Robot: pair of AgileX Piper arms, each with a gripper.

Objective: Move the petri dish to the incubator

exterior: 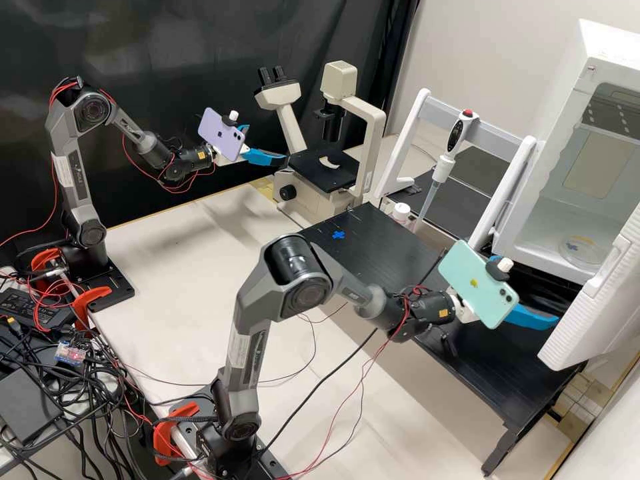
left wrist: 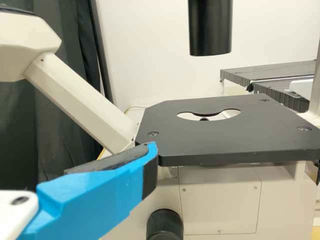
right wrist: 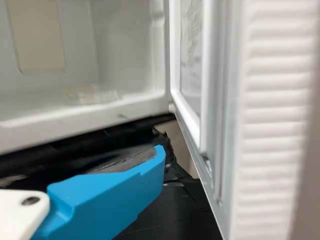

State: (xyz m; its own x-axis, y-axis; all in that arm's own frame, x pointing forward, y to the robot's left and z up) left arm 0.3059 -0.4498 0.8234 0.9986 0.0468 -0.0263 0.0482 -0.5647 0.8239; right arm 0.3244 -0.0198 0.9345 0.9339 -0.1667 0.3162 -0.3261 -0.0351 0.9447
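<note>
Through the incubator's (exterior: 608, 40) open front, the clear petri dish (exterior: 581, 251) lies on the floor of its chamber in the high view; a blue mark shows at it. The right wrist view shows the dish (right wrist: 91, 94) blurred, on the chamber floor. My right gripper (exterior: 527, 290) is open in front of the chamber, near the door and apart from the dish; one finger of this gripper (right wrist: 154, 162) shows close up. My left gripper (exterior: 267, 142) stands open beside the microscope; the left wrist view has this gripper (left wrist: 148, 159) before the microscope stage, its pad touching nothing.
The incubator door (exterior: 597, 303) stands open close to my right gripper. A microscope (exterior: 327, 170) is at the back, with a pipette (exterior: 441, 170) on a white stand to its right. The black platform (exterior: 393, 253) bears a blue cross. Cables hang around the right arm.
</note>
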